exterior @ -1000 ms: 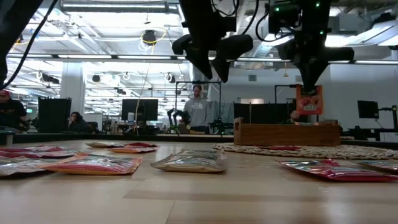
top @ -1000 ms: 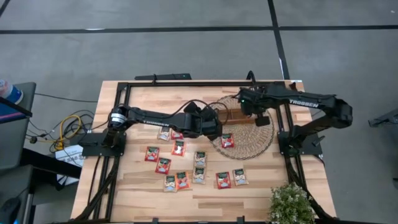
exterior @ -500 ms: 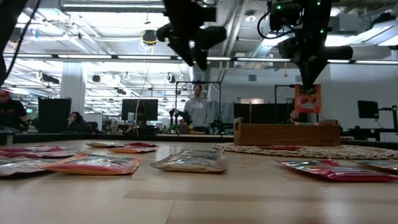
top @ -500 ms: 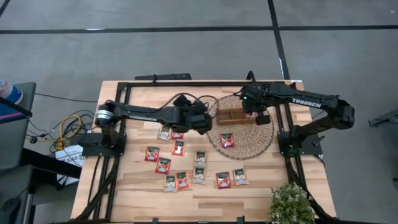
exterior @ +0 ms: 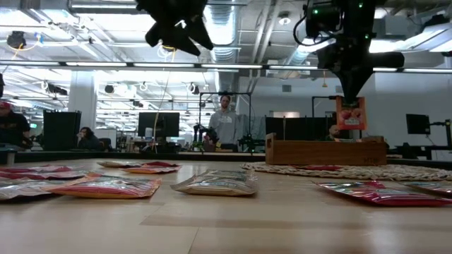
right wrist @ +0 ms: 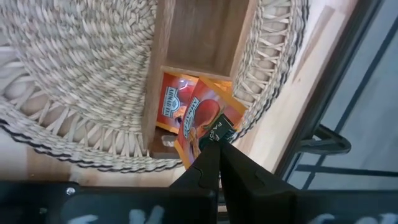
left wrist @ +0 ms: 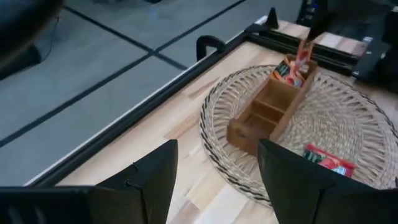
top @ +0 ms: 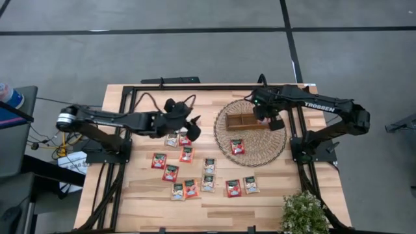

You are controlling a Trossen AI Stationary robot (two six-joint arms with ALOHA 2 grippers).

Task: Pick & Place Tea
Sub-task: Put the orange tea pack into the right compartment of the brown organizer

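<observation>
My right gripper (exterior: 350,90) is shut on a red tea sachet (exterior: 351,113), which hangs over the right end of the oblong wooden tray (top: 242,121) on the round wicker mat (top: 253,153). Another sachet (right wrist: 170,98) lies in that end compartment. One red sachet (top: 237,146) lies flat on the mat. Several red and pale sachets (top: 188,172) lie flat on the table's middle. My left gripper (top: 192,127) is open and has nothing in it. It stands high over the table, left of the mat, above the farthest sachets. My right gripper pinches the red sachet's upper edge (right wrist: 210,134) between its two fingers, which come from above and point down. The sachet hangs upright below the fingers, with its lower edge (exterior: 351,128) just above the tray's rim.
Black frame rails (top: 195,86) run along the table's far edge and both sides. A potted plant (top: 303,213) stands at the near right corner. Bare wood (top: 149,104) lies left of the mat, and more shows along the near edge. People stand in the room beyond the table.
My left gripper has drawn back from the mat's left rim toward the table's left edge. It has risen and tipped closer to level, staying open with nothing in it.
</observation>
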